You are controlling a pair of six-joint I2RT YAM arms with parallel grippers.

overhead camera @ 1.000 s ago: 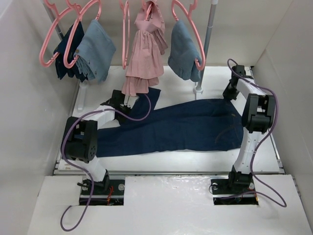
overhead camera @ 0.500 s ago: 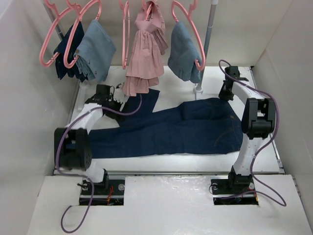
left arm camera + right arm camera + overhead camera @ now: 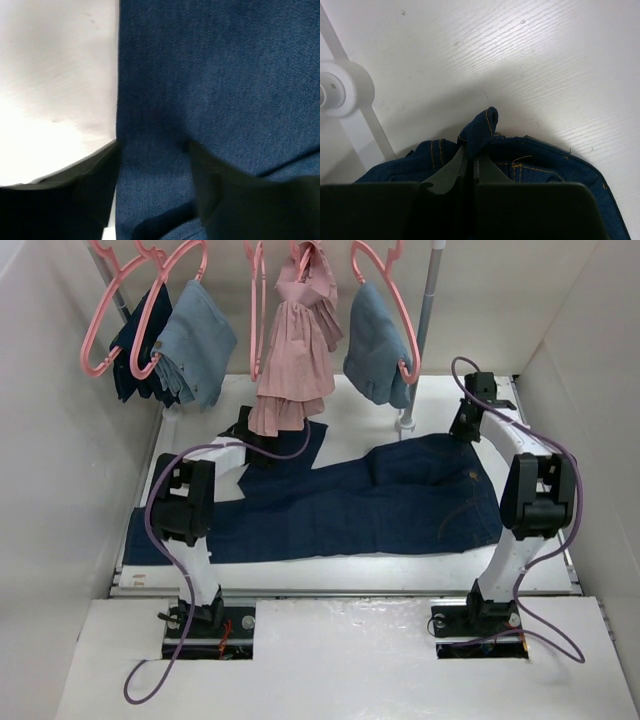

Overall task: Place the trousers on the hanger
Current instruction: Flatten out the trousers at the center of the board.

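Observation:
The dark navy trousers [image 3: 350, 505] lie flat across the white table, waist to the right, legs running left. My right gripper [image 3: 466, 425] is at the far waist edge, shut on a raised fold of the waistband [image 3: 481, 129]. My left gripper [image 3: 250, 432] hovers low over the far leg end by the pink dress. In the left wrist view it [image 3: 152, 170] is open, its dark fingers [image 3: 95, 190] astride the leg's edge [image 3: 150, 100], cloth lying between them. Pink hangers hang on the back rail. One hanger [image 3: 257, 310], seen edge-on, looks bare.
On the rail hang a dark garment [image 3: 138, 345], two light denim pieces [image 3: 195, 340] [image 3: 375, 345] and a pink pleated dress [image 3: 298, 345]. The rack's white post foot [image 3: 405, 422] stands just left of my right gripper, seen close in the right wrist view [image 3: 340, 90]. White walls enclose the table.
The left gripper went from shut to open and swung left, then back to the far leg end. The near leg now reaches further left. The right gripper moved slightly back with the waistband.

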